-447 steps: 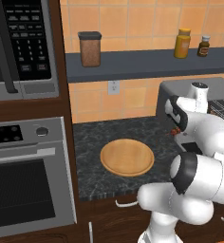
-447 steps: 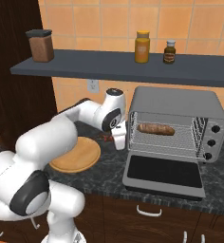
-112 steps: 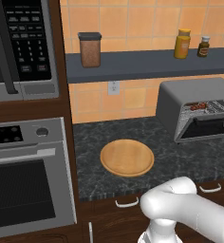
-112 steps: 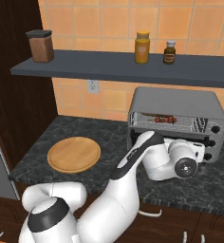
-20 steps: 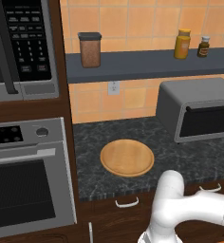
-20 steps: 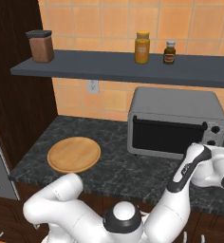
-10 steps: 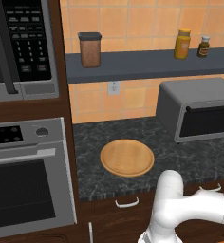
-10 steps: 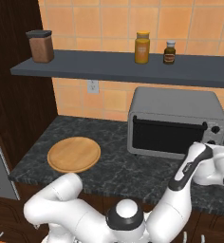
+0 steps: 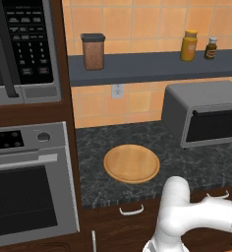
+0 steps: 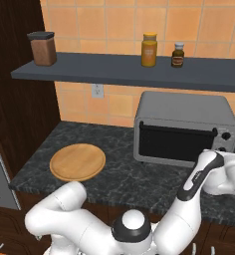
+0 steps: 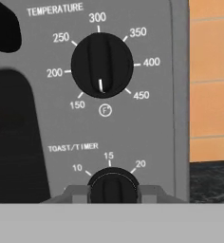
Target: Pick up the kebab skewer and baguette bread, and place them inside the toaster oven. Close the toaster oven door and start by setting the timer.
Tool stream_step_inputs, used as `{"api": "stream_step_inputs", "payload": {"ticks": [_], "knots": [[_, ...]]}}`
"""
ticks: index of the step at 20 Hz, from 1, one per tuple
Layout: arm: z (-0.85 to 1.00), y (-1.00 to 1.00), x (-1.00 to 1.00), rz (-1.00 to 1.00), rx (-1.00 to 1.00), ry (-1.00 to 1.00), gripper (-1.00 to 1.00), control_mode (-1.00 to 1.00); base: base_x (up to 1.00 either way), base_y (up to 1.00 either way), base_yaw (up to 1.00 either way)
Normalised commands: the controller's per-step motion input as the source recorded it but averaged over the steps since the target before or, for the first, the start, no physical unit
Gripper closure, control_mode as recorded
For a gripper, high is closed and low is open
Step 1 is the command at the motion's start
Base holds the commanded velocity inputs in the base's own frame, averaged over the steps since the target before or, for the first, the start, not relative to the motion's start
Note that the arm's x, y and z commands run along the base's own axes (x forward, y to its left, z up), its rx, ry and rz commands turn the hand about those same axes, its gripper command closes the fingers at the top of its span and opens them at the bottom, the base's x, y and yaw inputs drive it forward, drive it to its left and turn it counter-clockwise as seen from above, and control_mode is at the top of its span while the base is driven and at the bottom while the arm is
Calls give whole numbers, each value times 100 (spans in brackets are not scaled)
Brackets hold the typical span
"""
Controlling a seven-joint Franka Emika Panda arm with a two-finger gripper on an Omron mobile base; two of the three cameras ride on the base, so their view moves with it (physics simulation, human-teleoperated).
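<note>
the timer knob, low on the toaster oven panel under the temperature dial, looks small, stiff and smooth; best pinched across its raised rib. the gripper seems clamped on it, jaws narrow. the toaster oven door is shut.

Before me runs an orange tiled wall with a white outlet, crossed by a dark grey shelf. Below lies my black speckled stone counter over dark wood cabinets; a built-in steel oven stands left.
</note>
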Motion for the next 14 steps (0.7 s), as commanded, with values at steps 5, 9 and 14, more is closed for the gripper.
{"api": "stream_step_inputs", "payload": {"ticks": [5,9,14], "knots": [[0,0,0,0,0,0,100,-100,0,0,0],[-1,0,1,0,4,0,100,-100,0,0,0],[-7,0,1,0,11,-2,100,-100,0,0,0]]}}
